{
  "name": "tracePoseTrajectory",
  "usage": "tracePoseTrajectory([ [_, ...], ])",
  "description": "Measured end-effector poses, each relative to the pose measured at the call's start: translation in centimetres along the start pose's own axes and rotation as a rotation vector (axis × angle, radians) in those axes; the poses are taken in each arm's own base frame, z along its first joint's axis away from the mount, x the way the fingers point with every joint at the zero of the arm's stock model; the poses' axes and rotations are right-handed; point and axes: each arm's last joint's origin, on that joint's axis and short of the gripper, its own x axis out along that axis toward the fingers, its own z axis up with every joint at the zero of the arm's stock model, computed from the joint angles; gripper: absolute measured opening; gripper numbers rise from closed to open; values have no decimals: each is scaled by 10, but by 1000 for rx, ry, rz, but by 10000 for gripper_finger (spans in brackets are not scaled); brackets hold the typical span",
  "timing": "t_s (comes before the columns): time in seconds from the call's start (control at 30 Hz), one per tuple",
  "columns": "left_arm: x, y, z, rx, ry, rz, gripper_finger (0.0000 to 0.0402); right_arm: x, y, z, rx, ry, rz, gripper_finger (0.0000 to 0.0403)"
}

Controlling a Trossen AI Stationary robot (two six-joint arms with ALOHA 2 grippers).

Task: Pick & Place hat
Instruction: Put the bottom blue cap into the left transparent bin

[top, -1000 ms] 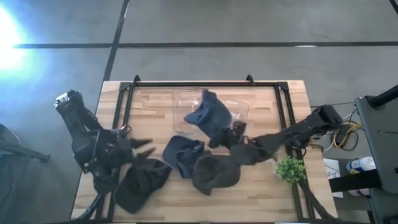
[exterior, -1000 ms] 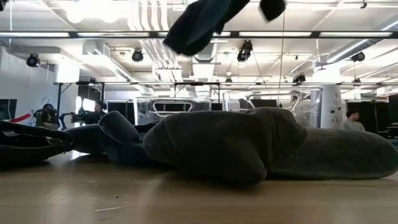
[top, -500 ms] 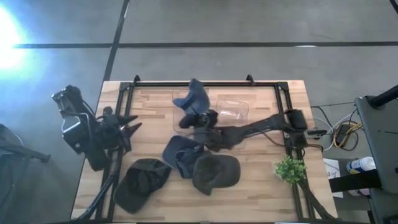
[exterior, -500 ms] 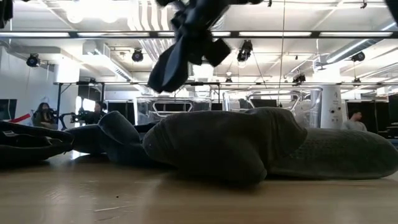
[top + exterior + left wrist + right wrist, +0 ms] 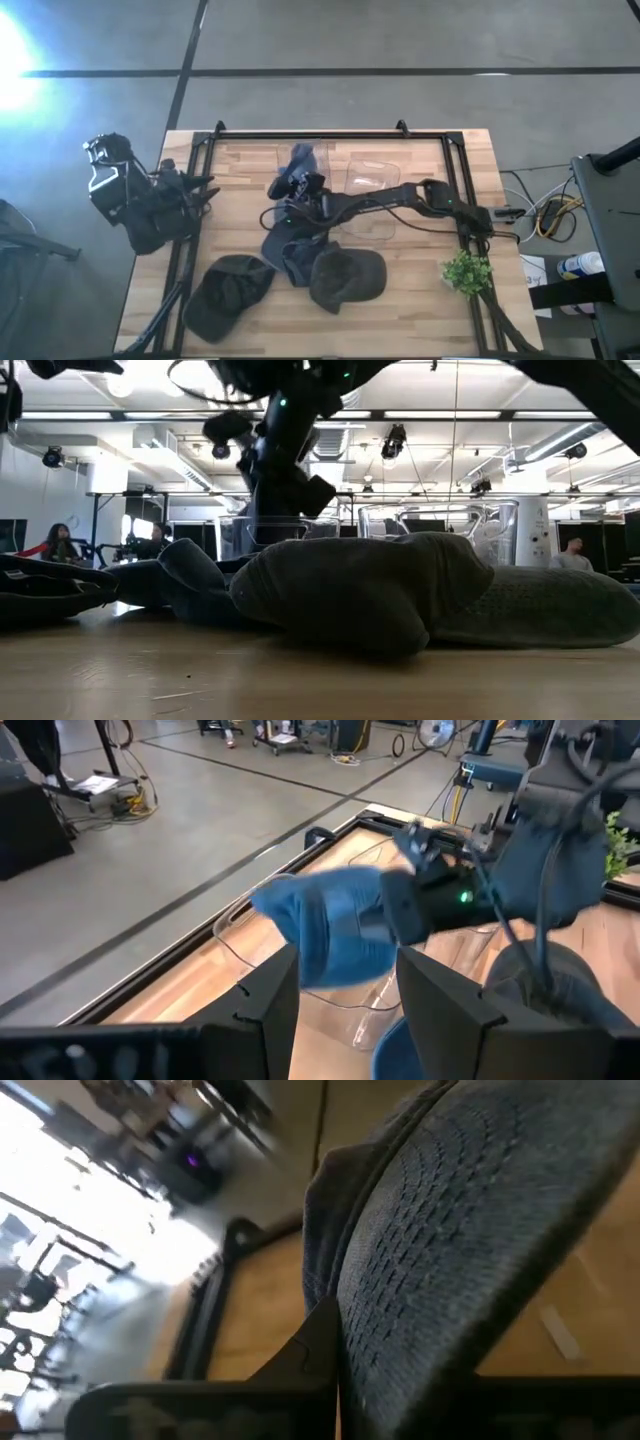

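A blue hat [image 5: 299,160] hangs in my right gripper [image 5: 303,192] over the left one of two clear containers [image 5: 372,178]. In the left wrist view the same blue hat [image 5: 325,925] hovers above the container's rim [image 5: 232,925]. My right arm reaches across from the table's right side, and its gripper is shut on the hat. My left gripper [image 5: 203,188] is open and holds nothing. It sits by the table's left edge, apart from every hat. Three more hats lie flat on the wood: a dark blue one [image 5: 288,245], a grey one [image 5: 347,277] and a dark green one [image 5: 228,290]. My right gripper holds the blue hat by the side that faces the table's right [image 5: 378,920], pinched between the two fingers, which come at it about level from the right. The hat is lifted clear and droops past the fingers. In the right wrist view its stitched cloth [image 5: 450,1230] lies against one finger [image 5: 318,1342].
A black frame rail [image 5: 320,135] runs around the table's far edge and sides. A small green plant [image 5: 466,270] stands near the right rail. The three hats take up the near middle of the table. Bare wood shows at the far left [image 5: 235,165] and the near right.
My right gripper has carried the blue hat toward the table's left and lowered it, from over the gap between the two containers to over the left one; the hat has swung and turned. My left gripper has drawn back from the dark green hat toward the far-left corner.
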Motion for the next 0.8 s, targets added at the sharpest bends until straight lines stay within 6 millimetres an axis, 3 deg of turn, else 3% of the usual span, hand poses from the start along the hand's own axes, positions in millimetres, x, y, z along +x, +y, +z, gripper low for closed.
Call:
tracePoseTrajectory([
  [0.2, 2, 10, -8, -4, -2, 1, 163, 16, -4, 0, 4, 175, -131, 25],
  [0.5, 7, 9, -21, 21, -25, 24, 163, 27, -2, 13, -150, 539, -146, 137],
  [0.63, 8, 8, -25, 6, -23, 29, 163, 16, 2, 23, -264, 719, -154, 180],
  [0.8, 8, 8, -25, 1, -25, 30, 163, -16, 4, 46, -443, 877, -213, 208],
])
